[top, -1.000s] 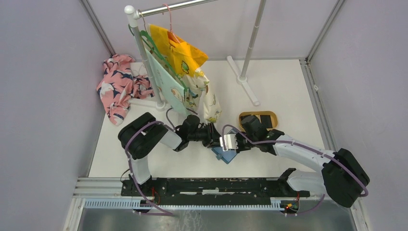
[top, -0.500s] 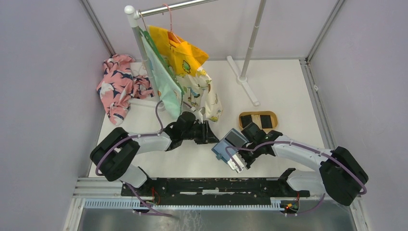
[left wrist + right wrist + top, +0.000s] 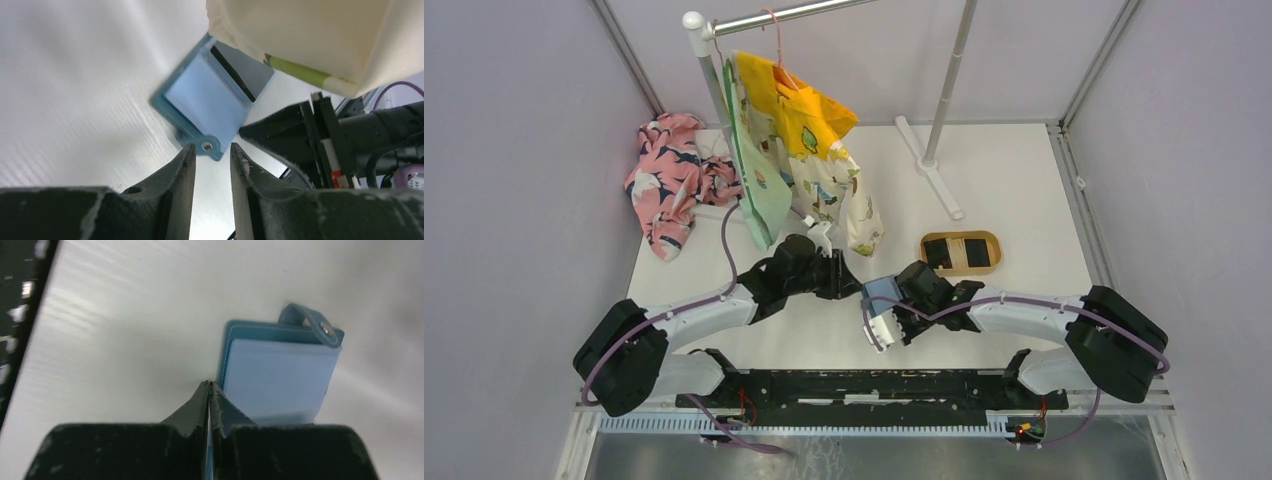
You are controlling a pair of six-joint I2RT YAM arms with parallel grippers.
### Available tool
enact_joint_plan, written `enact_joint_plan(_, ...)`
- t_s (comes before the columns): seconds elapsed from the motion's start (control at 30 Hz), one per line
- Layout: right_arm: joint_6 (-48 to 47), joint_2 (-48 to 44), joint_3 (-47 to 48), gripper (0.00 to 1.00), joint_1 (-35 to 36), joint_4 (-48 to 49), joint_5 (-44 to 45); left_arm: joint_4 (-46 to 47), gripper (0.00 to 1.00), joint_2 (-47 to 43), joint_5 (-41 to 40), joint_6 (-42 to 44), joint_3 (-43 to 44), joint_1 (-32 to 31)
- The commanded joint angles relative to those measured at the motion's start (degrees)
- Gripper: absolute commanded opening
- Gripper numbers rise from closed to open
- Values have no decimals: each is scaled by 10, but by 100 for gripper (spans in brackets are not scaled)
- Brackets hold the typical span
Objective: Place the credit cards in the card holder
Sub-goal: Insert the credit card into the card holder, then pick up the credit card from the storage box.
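The teal-blue card holder [image 3: 280, 371] hangs just over the white table, its snap tab [image 3: 320, 328] sticking out. My right gripper [image 3: 209, 383] is shut on one edge of it, and a thin blue sliver shows between the jaws. My left gripper [image 3: 212, 146] is open. The holder's snap tab [image 3: 207, 146] sits right at its fingertips, not pinched. A dark strip [image 3: 232, 74] shows inside the holder [image 3: 205, 100]. In the top view both grippers meet mid-table, left [image 3: 849, 278] and right [image 3: 887, 305]. Two dark credit cards [image 3: 938, 252] [image 3: 977, 252] lie in a tan oval tray [image 3: 961, 236].
A clothes rack [image 3: 714, 100] with hanging garments [image 3: 799, 150] stands at the back left. Its cream hem [image 3: 310, 35] droops just above the left gripper. A floral cloth [image 3: 669, 180] is piled at the far left. The rack's second pole and foot [image 3: 939, 150] stand behind the tray.
The right gripper has swung the card holder leftwards and turned it. The left arm has risen higher above the table, its gripper now facing the holder's tab. Both grippers closed a little.
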Motion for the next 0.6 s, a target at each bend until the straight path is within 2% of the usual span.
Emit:
enact_joint_plan(0.0, 116, 16, 17, 8, 4, 98, 111, -2, 38, -24, -15, 49, -10, -2)
enact_joint_plan(0.07, 94, 12, 31, 9, 0, 60, 58, 4, 38, -37, -14, 49, -17, -2)
enact_joint_plan(0.17, 35, -6, 70, 12, -23, -57, -76, 24, 39, -62, -3, 47, -32, -3)
enact_joint_plan(0.3, -16, -58, 101, 13, -117, -140, -179, 43, 41, -88, 7, 46, -44, -3)
enact_joint_plan(0.43, 18, -130, 88, 20, -218, -114, -198, 80, 46, -111, 22, 44, -61, -2)
enact_joint_plan(0.5, 74, -164, 71, 25, -268, -55, -176, 104, 50, -127, 23, 43, -73, -3)
enact_joint_plan(0.57, 139, -189, 50, 36, -316, 8, -128, 119, 56, -144, 20, 43, -81, -3)
